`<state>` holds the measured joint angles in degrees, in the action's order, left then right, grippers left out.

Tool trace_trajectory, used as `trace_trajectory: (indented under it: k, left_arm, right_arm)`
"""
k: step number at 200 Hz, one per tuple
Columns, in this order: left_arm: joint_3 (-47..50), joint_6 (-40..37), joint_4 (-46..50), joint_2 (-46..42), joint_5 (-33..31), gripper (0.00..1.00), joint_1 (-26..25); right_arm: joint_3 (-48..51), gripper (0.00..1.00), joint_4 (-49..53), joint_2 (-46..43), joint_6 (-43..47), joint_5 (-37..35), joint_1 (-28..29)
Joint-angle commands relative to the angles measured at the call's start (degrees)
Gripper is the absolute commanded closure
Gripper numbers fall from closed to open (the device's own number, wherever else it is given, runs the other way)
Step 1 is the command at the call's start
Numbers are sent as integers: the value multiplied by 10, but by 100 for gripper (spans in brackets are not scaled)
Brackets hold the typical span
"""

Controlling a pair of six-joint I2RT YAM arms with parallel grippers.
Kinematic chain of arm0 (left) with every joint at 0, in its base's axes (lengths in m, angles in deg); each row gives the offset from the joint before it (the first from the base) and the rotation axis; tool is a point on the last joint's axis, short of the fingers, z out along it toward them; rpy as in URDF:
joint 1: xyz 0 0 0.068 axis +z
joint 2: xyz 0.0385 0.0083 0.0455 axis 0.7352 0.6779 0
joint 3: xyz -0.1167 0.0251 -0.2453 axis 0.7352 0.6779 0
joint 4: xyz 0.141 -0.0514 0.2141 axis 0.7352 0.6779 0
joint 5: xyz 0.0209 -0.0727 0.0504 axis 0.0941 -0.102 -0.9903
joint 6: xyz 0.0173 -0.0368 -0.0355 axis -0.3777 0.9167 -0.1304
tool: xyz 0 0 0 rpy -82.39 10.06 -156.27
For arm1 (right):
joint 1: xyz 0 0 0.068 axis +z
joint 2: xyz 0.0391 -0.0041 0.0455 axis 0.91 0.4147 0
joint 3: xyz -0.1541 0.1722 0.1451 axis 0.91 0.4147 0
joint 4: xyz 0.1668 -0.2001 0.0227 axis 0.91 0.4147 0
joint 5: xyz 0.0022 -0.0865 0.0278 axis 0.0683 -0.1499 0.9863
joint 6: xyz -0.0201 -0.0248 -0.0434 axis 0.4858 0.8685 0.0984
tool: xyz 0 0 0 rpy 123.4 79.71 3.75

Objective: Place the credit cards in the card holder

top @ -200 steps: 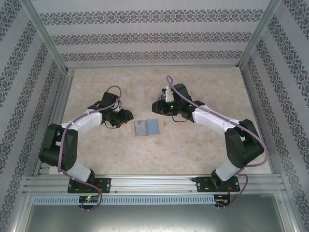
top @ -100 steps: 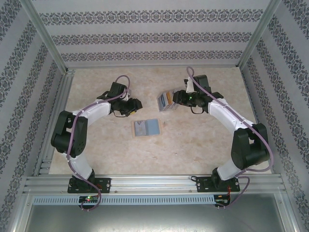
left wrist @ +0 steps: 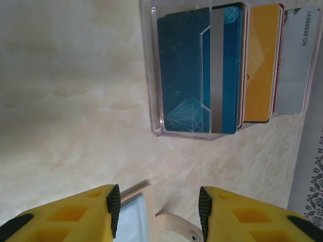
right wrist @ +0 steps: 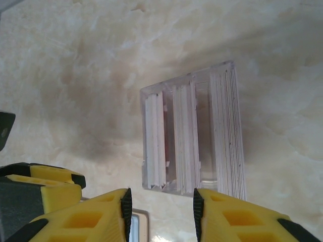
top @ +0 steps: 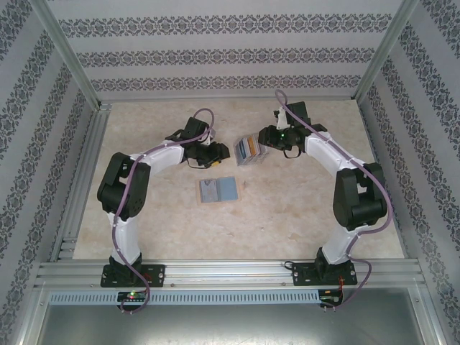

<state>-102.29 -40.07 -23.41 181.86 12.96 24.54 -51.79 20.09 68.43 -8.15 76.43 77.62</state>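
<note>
The credit cards, blue, orange and grey, stand on edge in a clear plastic tray at mid-table. In the left wrist view the blue cards, an orange card and a grey card face me. The tan card holder lies open and flat, nearer than the tray, grey-blue inside up. My left gripper hovers just left of the tray, open and empty. My right gripper hovers at the tray's right back, open and empty. The snap tab shows below the left fingers.
The cards' white edges show in the clear tray in the right wrist view, with a yellow finger of the left gripper at the left. Aluminium frame rails and patterned walls border the pale table. Bare tabletop lies around the card holder.
Both arms swung away from the card holder toward the back, ending on either side of the tray. The right arm no longer covers the tray, and its jaws widened a little.
</note>
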Motion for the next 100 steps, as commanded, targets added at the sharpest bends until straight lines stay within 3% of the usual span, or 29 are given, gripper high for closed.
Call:
trace_trajectory:
  k: [1,100]
  left_arm:
    - [-30,9,-8,20,14,52,-8]
    - [-121,19,-8,96,31,52,-23]
  right_arm:
    - [-36,60,26,22,20,-23,-13]
    - [-103,58,64,96,37,-36,-16]
